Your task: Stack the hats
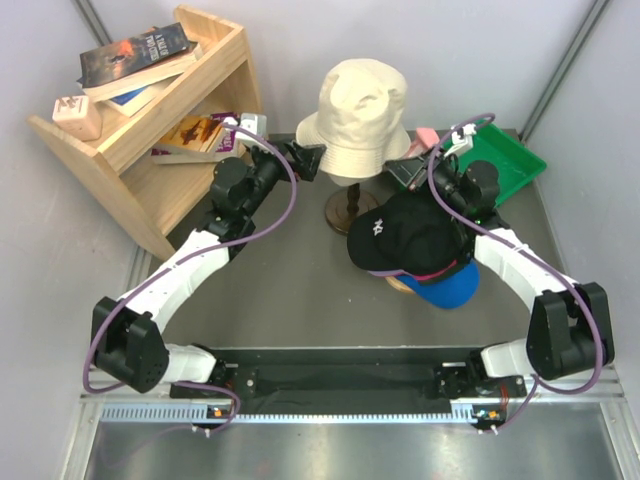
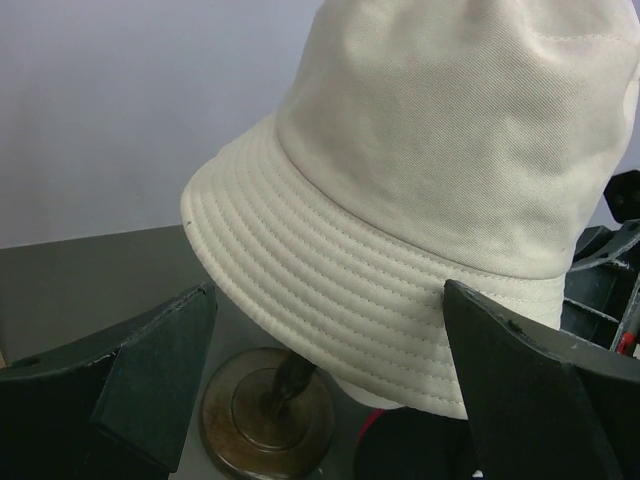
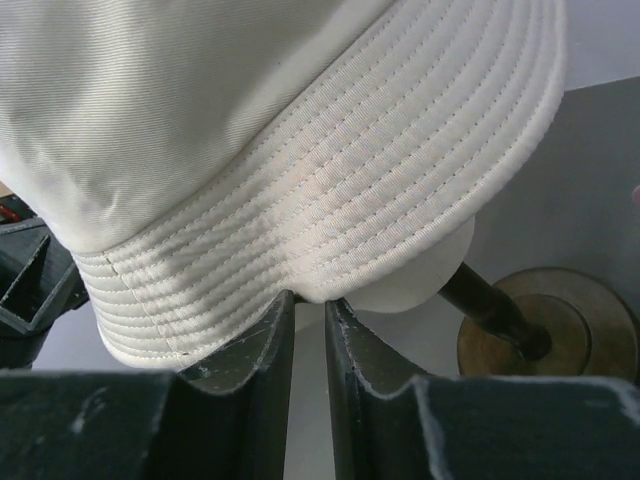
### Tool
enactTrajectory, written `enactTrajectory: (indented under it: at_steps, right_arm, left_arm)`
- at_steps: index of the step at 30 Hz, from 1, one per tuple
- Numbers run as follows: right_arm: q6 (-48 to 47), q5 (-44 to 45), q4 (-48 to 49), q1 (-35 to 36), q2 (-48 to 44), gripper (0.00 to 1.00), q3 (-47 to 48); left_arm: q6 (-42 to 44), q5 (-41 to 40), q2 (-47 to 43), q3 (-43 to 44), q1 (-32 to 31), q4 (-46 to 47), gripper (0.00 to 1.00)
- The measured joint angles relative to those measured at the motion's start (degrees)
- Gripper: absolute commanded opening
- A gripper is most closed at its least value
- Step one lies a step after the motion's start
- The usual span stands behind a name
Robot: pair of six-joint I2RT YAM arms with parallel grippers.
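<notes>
Cream bucket hat (image 1: 360, 115) sits on the mannequin head (image 3: 440, 270), up on the wooden stand (image 1: 350, 212), behind the pile of caps topped by the black cap (image 1: 415, 240) on the worktop (image 1: 300, 290). It looks light and floppy, and its stitched brim, probably the firmest part, is the best place to grip. The right claw (image 3: 310, 310) is narrowed to a slit with the brim edge nipped at its tips. The left claw (image 2: 330, 310) gapes wide just beside the opposite brim, gripping nothing. One pinch may let the hat sag or snag.
</notes>
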Motion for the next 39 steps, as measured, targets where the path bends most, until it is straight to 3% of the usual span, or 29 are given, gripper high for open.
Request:
enactTrajectory:
  at_steps: [3, 7, 12, 24, 32, 39]
  right_arm:
    - [-0.2, 0.0, -0.4, 0.0, 0.2, 0.31, 0.0]
    - [-1.1, 0.3, -1.4, 0.0, 0.0, 0.63, 0.0]
    - [-6.1, 2.3, -7.0, 0.0, -3.5, 0.76, 0.1]
    - [-21.0, 17.6, -22.0, -6.2, -19.1, 0.87, 1.1]
    - [-28.1, 37.2, -28.9, -8.2, -35.6, 0.89, -10.9]
    - [-30.3, 44.8, -31.5, -8.2, -44.1, 0.89, -17.6]
  left_arm:
    - [0.0, 0.0, 0.0, -0.3, 0.1, 0.0, 0.99]
    - [0.4, -0.2, -0.3, -0.4, 0.2, -0.5, 0.99]
    - [3.9, -5.1, -4.8, -1.6, 0.2, -4.4, 0.99]
    - [10.7, -23.2, -25.9, -13.2, 0.2, -18.6, 0.99]
    - [9.2, -27.0, -37.0, -19.5, 0.2, -30.1, 0.99]
    - [7.9, -27.7, -37.9, -19.6, 0.2, -31.5, 0.99]
